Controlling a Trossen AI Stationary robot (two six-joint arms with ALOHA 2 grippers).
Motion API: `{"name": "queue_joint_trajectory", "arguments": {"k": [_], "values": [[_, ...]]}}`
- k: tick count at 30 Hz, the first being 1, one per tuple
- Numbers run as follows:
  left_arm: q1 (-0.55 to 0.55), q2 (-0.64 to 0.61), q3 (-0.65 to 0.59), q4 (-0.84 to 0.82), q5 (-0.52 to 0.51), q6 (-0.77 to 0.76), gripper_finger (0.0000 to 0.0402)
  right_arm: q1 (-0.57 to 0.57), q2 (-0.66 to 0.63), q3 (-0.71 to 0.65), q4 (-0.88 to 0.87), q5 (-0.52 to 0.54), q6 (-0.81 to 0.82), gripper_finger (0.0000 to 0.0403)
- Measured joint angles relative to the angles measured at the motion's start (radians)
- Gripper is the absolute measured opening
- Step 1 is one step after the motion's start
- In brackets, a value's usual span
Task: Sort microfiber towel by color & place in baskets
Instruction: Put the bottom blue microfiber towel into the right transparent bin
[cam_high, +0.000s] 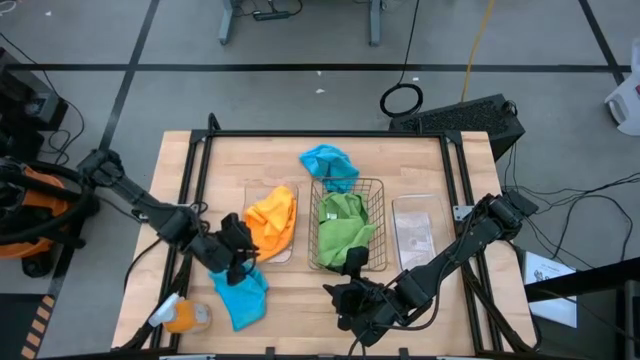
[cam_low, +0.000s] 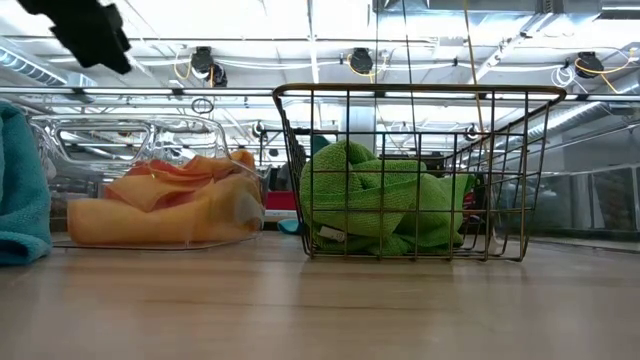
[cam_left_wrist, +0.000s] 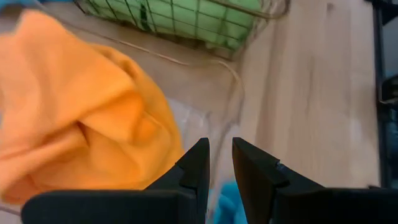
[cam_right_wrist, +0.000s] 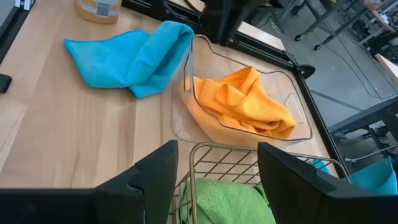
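Frankly, the trouble I'd watch for sits on the left: the left gripper (cam_high: 236, 262) hangs at the near corner of the clear basket (cam_high: 252, 190) holding the orange towels (cam_high: 273, 220), its fingers (cam_left_wrist: 194, 168) parted only a sliver with nothing between them, and one blue towel (cam_high: 241, 293) lies loose on the table right beneath it, near the front edge beside a small orange-and-white object (cam_high: 180, 316). If it dips for that cloth so close to the basket wall, I'd guess it could snag the rim or shove the light plastic basket aside. Moving across, the orange pair fills that first basket. Next, the wire basket (cam_high: 348, 226) in the middle holds the green towels (cam_high: 343, 226), bunched and reaching near its rim. Behind it the second blue towel (cam_high: 330, 165) rests on the table against the basket's far side, not in anything. The right gripper (cam_high: 350, 292) waits open and empty at the wire basket's near edge. Farthest right, the other clear basket (cam_high: 414, 231) has no cloth in it, so both blues still need carrying over there.
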Motion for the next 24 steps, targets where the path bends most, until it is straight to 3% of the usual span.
{"name": "queue_joint_trajectory", "arguments": {"k": [8,13,18,24], "values": [[-0.101,0.0,0.0,-0.012,-0.006,-0.065,0.0076,0.0,0.0,0.0,0.0,-0.001,0.0,0.021],[-0.158,0.0,0.0,-0.123,0.017,-0.136,0.0088,0.0,0.0,0.0,0.0,-0.001,0.0,0.021],[-0.224,0.0,0.0,-0.252,0.034,-0.265,0.0153,0.0,0.0,0.0,0.0,-0.001,0.0,0.021],[-0.296,0.001,0.0,-0.287,0.016,-0.345,0.0254,0.0,0.0,0.0,0.001,-0.001,0.0,0.021]]}}
